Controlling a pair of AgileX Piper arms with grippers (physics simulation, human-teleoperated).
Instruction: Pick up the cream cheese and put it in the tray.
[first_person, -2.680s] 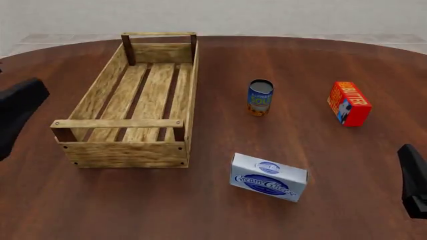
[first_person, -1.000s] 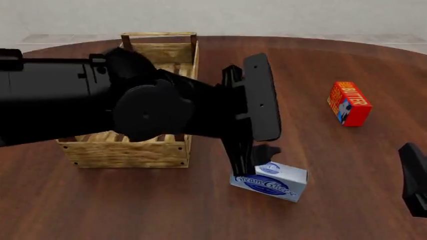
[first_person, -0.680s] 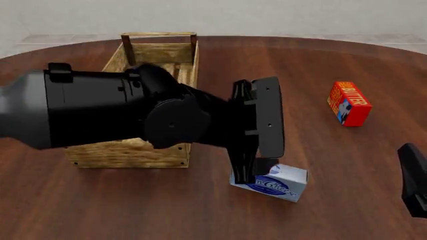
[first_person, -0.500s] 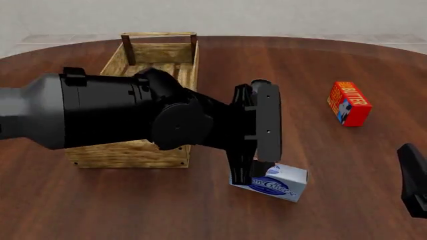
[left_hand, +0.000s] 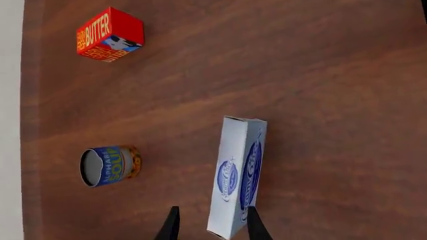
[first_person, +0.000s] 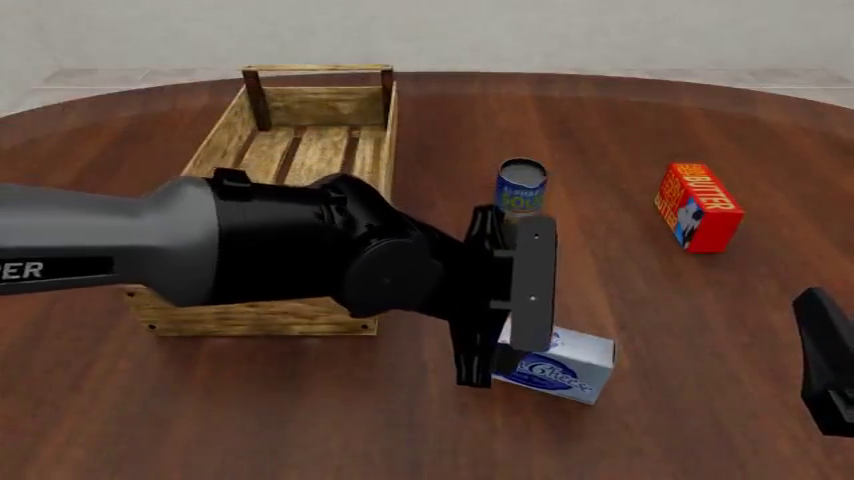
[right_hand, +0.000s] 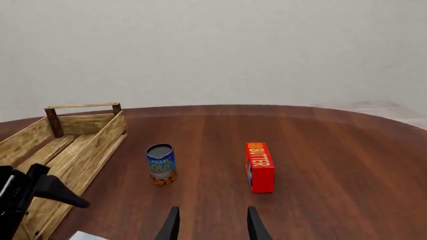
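Front view shows the tray (first_person: 300, 150) at upper left, then our left pincer (first_person: 491, 362) lowered over the cream cheese (first_person: 558, 364) lying on the counter (first_person: 267, 420) at lower centre. The pincer is open, one finger either side of the box's end. We should centre, close squarely, then lift. The right pincer (right_hand: 209, 226) waits, open.

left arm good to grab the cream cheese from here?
Probably yes. The left gripper is open with its fingers either side of the near end of the cream cheese; nothing else sits between them. The soup can stands clear to one side.
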